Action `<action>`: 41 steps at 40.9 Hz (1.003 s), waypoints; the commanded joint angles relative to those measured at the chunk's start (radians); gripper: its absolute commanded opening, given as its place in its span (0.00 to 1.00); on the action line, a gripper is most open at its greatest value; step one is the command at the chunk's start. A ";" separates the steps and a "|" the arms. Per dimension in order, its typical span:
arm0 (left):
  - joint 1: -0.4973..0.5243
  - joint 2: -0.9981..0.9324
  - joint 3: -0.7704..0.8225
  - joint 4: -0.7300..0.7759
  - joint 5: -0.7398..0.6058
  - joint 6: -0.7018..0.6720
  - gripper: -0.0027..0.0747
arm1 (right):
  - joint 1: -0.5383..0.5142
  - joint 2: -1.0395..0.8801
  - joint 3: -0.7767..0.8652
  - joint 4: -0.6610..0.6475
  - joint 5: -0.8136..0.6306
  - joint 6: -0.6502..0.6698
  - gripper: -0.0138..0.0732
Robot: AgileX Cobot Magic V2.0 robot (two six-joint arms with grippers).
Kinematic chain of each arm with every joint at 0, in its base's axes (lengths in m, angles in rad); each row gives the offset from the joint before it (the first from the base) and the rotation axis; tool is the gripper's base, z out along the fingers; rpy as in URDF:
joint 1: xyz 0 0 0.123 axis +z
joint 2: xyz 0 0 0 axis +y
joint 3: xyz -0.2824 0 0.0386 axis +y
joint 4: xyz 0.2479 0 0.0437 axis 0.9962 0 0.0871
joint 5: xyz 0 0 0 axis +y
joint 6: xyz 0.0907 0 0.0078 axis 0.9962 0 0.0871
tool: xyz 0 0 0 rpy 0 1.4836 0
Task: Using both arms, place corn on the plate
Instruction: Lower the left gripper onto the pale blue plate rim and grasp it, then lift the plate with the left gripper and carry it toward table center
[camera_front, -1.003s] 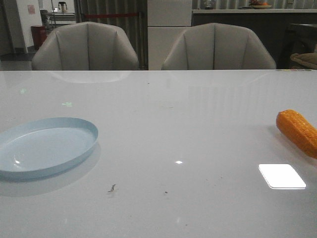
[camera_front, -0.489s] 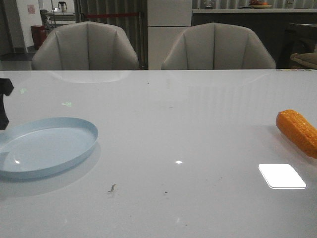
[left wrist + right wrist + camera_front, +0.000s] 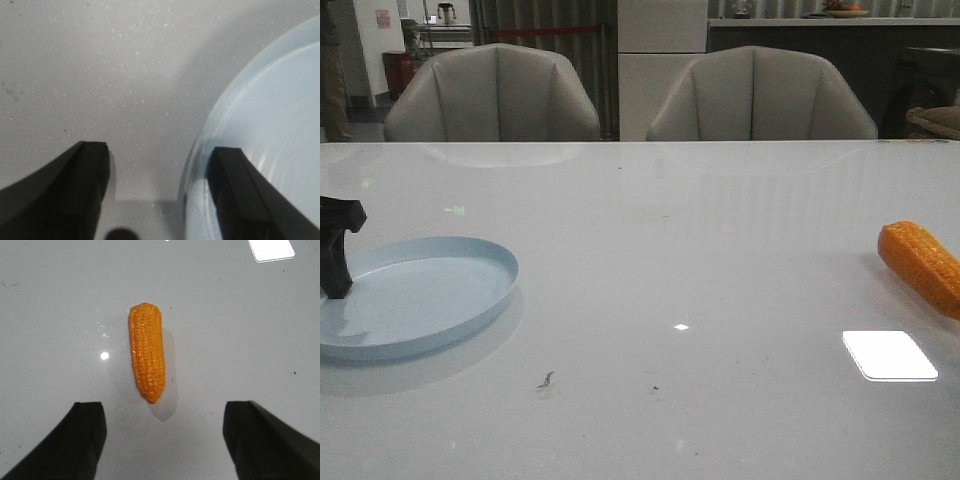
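The pale blue plate (image 3: 440, 290) lies on the white table at the front left. The orange-yellow corn (image 3: 923, 265) lies at the table's right edge, far from the plate. My left gripper (image 3: 335, 250) is a black piece at the plate's left rim. In the left wrist view it (image 3: 160, 165) is open and empty, its jaws astride the plate's rim (image 3: 200, 150), one finger over the plate and one over the table. My right gripper (image 3: 162, 415) is open and empty above the table, with the corn (image 3: 146, 352) lying just ahead of its fingers, tapered end towards them. It does not show in the front view.
Two grey chairs (image 3: 495, 95) (image 3: 760, 95) stand behind the table's far edge. A bright square reflection (image 3: 889, 355) lies on the table in front of the corn. Small dark specks (image 3: 546, 379) lie near the front middle.
My left gripper has come into the front view from the left edge and moved right and down to the plate's left rim. The corn and the plate have not moved.
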 commanded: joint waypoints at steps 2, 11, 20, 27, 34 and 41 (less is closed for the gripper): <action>-0.001 -0.026 -0.024 -0.016 -0.019 0.000 0.40 | -0.005 -0.003 -0.037 -0.004 -0.062 -0.003 0.84; -0.001 -0.026 -0.031 -0.055 -0.011 0.000 0.17 | -0.005 -0.003 -0.037 -0.004 -0.062 -0.003 0.84; -0.001 -0.026 -0.156 -0.213 0.088 0.000 0.17 | -0.005 -0.003 -0.037 -0.004 -0.062 -0.003 0.84; -0.006 -0.026 -0.303 -0.331 0.179 0.000 0.17 | -0.005 -0.003 -0.037 -0.004 -0.062 -0.003 0.84; -0.059 -0.026 -0.430 -0.370 0.233 0.000 0.17 | -0.005 -0.003 -0.037 -0.003 -0.061 -0.003 0.84; -0.167 -0.026 -0.514 -0.376 0.246 0.000 0.17 | -0.005 -0.003 -0.037 -0.003 -0.061 -0.003 0.84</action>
